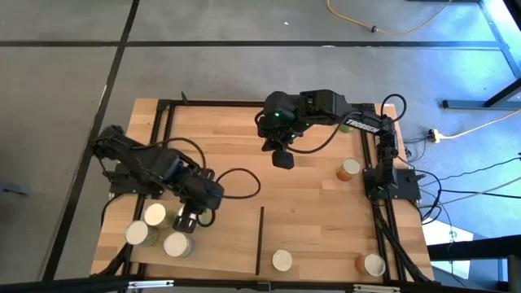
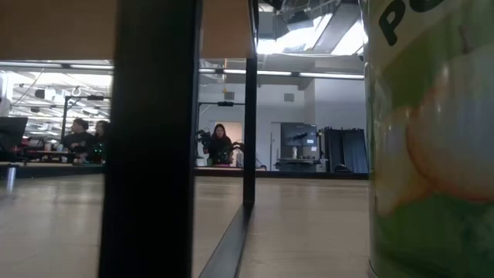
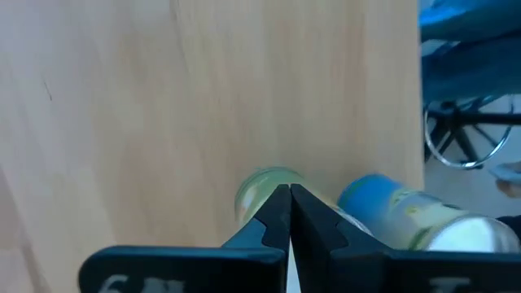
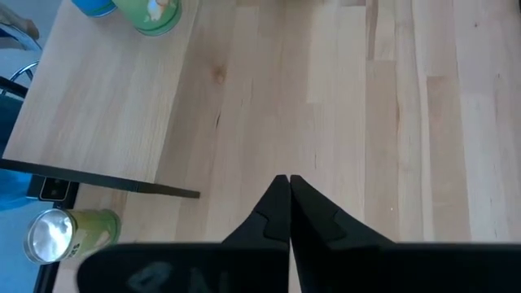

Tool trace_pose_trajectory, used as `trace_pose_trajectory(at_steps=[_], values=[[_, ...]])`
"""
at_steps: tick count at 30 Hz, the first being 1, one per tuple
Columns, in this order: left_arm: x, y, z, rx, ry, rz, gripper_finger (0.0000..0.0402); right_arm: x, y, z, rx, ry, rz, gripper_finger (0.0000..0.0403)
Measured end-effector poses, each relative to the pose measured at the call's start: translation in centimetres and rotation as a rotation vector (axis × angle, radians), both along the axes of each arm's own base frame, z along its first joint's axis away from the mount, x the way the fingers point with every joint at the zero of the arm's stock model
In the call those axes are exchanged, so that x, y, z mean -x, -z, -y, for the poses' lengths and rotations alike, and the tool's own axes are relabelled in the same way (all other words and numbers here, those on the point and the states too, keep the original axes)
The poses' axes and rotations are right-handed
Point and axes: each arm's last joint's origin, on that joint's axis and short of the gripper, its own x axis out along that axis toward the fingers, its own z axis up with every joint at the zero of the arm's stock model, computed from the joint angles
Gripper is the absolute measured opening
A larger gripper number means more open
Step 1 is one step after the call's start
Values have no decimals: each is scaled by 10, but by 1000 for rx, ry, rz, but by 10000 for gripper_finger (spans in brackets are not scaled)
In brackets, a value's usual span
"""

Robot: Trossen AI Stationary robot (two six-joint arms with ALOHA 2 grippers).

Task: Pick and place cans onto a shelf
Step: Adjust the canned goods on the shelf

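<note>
Pale wood shelf at lower left holds four cans, grouped tidily. My left fingers hover beside them, pinched together, holding nothing. My right fingers, also pinched together, wait top middle.

Four cans cluster on the shelf, left of its divider
</note>
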Motion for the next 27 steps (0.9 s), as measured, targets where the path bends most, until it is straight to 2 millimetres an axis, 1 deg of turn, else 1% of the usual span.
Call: trace_pose_trajectory(at_steps=[6, 11, 16, 23, 27], values=[[-5, 7, 1, -10, 4, -46, 0, 0, 0, -3, 2, -11, -1, 0], [-10, 12, 3, 20, 23, -82, 0, 0, 0, -6, 6, -25, 0, 0], [-9, 13, 3, 24, 9, -110, 0, 0, 0, -7, 6, -28, 0, 0], [0, 14, 3, 1, -17, -187, 0, -1, 0, -8, 3, -26, -1, 0], [1, 14, 7, 4, -23, -189, 0, -1, 0, -8, -1, -21, -2, 0]])
